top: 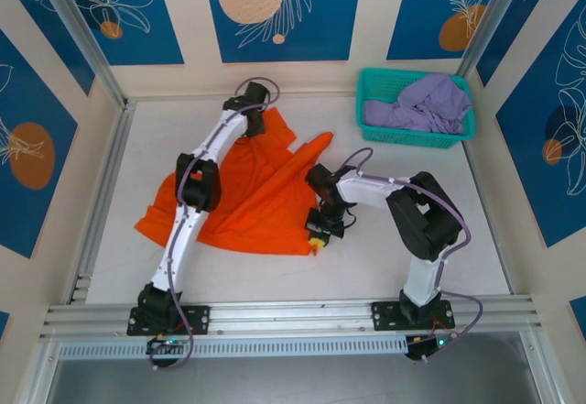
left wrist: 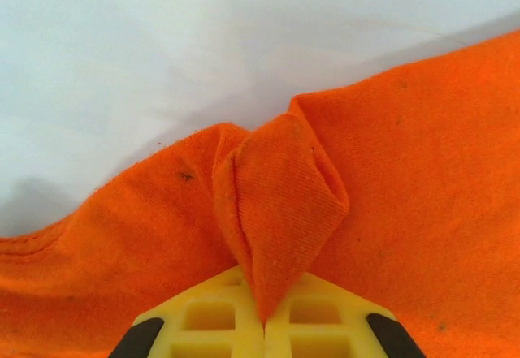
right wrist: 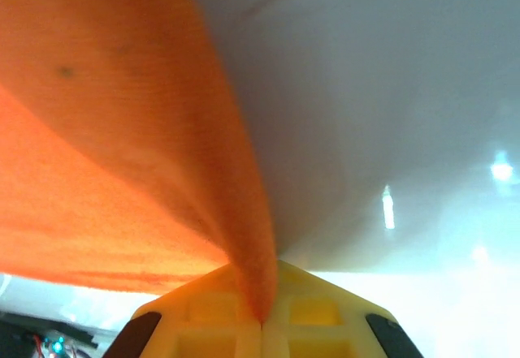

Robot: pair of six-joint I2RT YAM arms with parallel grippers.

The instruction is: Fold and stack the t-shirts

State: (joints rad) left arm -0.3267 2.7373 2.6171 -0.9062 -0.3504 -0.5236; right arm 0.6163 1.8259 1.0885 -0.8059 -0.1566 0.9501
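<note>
Top external view of a white worktop point(top: 265, 280) with two robot arms bolted at its 6 o'clock edge. An orange t-shirt point(top: 247, 193) lies opened out but rumpled across the middle and toward 9 o'clock, creased into loose ridges and not folded. A lavender t-shirt point(top: 421, 106) sits crumpled inside a teal basket point(top: 371, 79) at about 1 o'clock, well apart from the orange one. The left arm point(top: 188, 212) reaches to the orange shirt's 12 o'clock edge, and the right arm point(top: 417, 221) bends down to its corner at about 5 o'clock. Seen from the left wrist, the left tool point(left wrist: 264, 321) has its yellow fingers pressed together, pinching a raised peak of orange cloth. Seen from the right wrist, the right tool point(right wrist: 262, 319) is likewise clamped on a pinch of orange fabric. The task looks barely begun: both grips appear set to straighten the orange shirt, no fold is made, the lavender shirt waits in the basket, and nothing is stacked.
</note>
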